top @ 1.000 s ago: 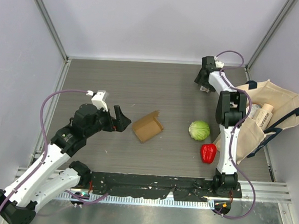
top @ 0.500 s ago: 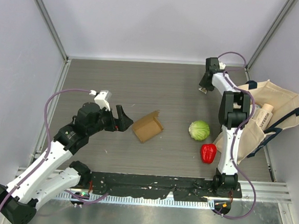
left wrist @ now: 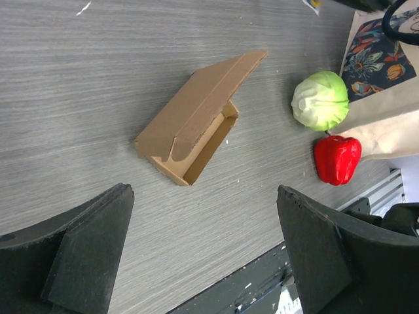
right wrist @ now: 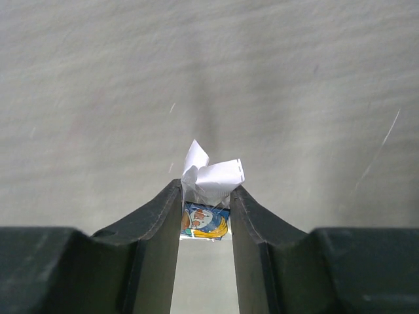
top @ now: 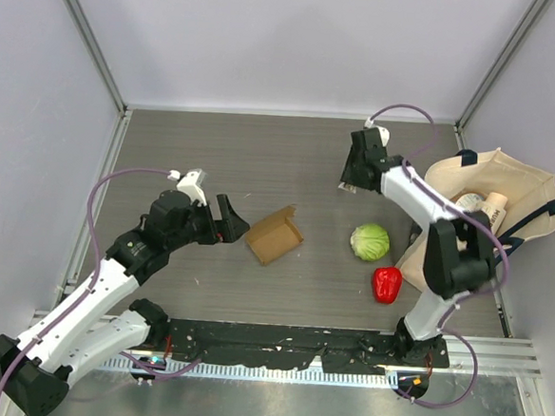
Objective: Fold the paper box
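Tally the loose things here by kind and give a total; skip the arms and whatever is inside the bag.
Cardboard boxes: 1 (paper box)
Vegetables: 2 (cabbage, red pepper)
Bags: 1 (tote bag)
Packets: 1 (small packet, pinched in the right gripper)
Total: 5

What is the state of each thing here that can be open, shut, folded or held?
paper box: lid flap raised, not folded shut.
left gripper: fingers open, holding nothing.
right gripper: fingers shut on a small printed packet.
tote bag: standing upright, mouth open.
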